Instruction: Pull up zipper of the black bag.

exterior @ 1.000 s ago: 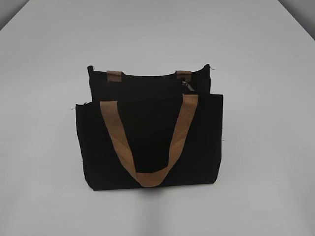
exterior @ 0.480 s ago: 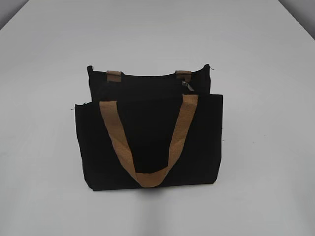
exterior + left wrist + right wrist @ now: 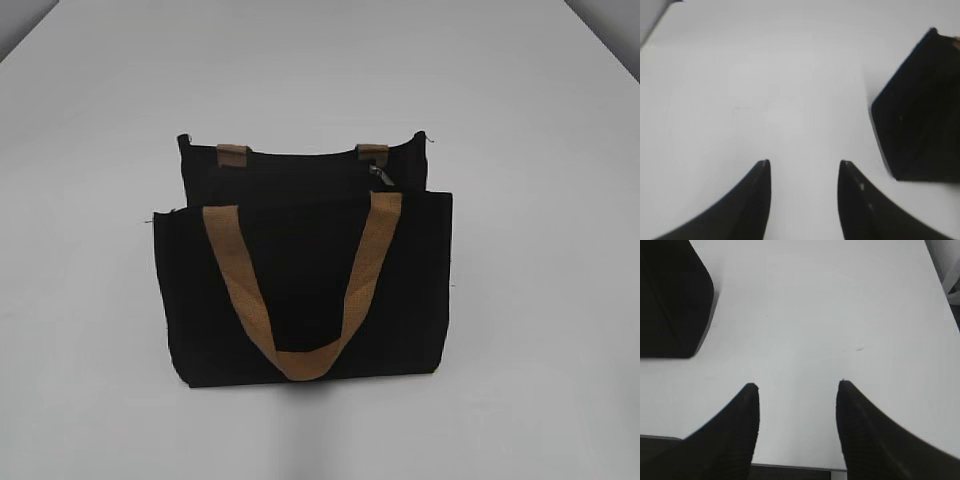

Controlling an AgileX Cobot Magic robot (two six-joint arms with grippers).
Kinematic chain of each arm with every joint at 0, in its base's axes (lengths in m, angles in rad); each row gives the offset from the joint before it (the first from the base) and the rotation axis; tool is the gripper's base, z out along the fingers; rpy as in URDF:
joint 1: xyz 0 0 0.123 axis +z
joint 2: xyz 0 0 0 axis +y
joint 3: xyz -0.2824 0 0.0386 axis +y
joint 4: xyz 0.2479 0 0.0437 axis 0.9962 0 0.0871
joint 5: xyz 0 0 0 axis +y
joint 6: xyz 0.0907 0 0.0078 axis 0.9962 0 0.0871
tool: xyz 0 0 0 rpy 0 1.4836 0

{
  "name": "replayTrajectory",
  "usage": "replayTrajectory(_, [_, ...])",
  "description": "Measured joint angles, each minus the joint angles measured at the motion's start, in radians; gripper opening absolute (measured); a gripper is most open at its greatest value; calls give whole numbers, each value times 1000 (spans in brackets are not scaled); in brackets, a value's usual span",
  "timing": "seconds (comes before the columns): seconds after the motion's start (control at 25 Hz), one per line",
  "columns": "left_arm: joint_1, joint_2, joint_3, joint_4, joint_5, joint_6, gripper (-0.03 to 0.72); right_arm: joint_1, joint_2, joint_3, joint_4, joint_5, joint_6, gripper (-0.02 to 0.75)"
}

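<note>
The black bag (image 3: 300, 290) lies in the middle of the white table, with a tan handle (image 3: 300, 290) looped over its front panel. The small silvery zipper (image 3: 379, 174) sits at the right end of the top edge, next to the right tan strap tab. Neither arm shows in the exterior view. My left gripper (image 3: 802, 162) is open and empty over bare table, with the bag's corner (image 3: 920, 125) to its right. My right gripper (image 3: 797, 385) is open and empty over bare table, with the bag's corner (image 3: 670, 300) at its upper left.
The white table (image 3: 520, 120) spreads all round the bag. Its near edge shows at the bottom of the right wrist view (image 3: 790, 472). Dark floor shows beyond the table's far corners (image 3: 20, 20).
</note>
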Motion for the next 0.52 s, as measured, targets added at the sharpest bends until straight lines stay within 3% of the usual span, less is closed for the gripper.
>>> replayTrajectory(0.12, [31,-11,0,-1,0,0,333,-2,-18,0,0,0,0,391])
replayTrajectory(0.52, [32,-13,0,-8,0,0,330,-2,-18,0,1,0,0,391])
